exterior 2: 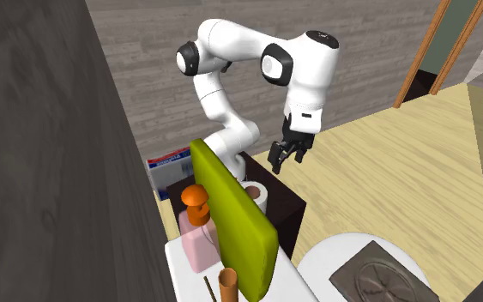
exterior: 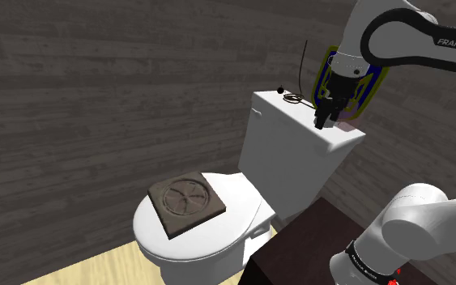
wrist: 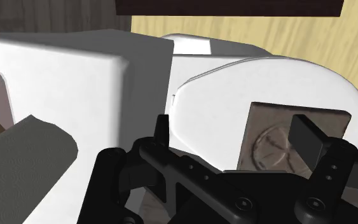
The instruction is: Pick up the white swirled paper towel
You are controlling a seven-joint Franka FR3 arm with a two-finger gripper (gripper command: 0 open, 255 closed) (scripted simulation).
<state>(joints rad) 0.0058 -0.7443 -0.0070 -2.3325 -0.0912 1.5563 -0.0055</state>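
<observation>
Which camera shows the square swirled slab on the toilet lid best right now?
The shoulder view: the grey-brown square slab with the swirl pattern lies whole and uncovered on the white toilet lid. The second exterior view cuts the slab off at the picture's bottom edge; in the wrist view the black fingers hide part of it.

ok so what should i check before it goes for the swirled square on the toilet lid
1. The fingers are open: ok, they stand apart in the wrist view.
2. Nothing is held: ok, nothing is clasped between them.
3. The gripper is over the brown swirled square: not ok, it hangs by the tank, off to the side of the square.
4. The square lies flat and uncovered on the toilet lid: ok.
5. Clearance from the yellow-green slab standing on the tank: cannot tell.
</observation>
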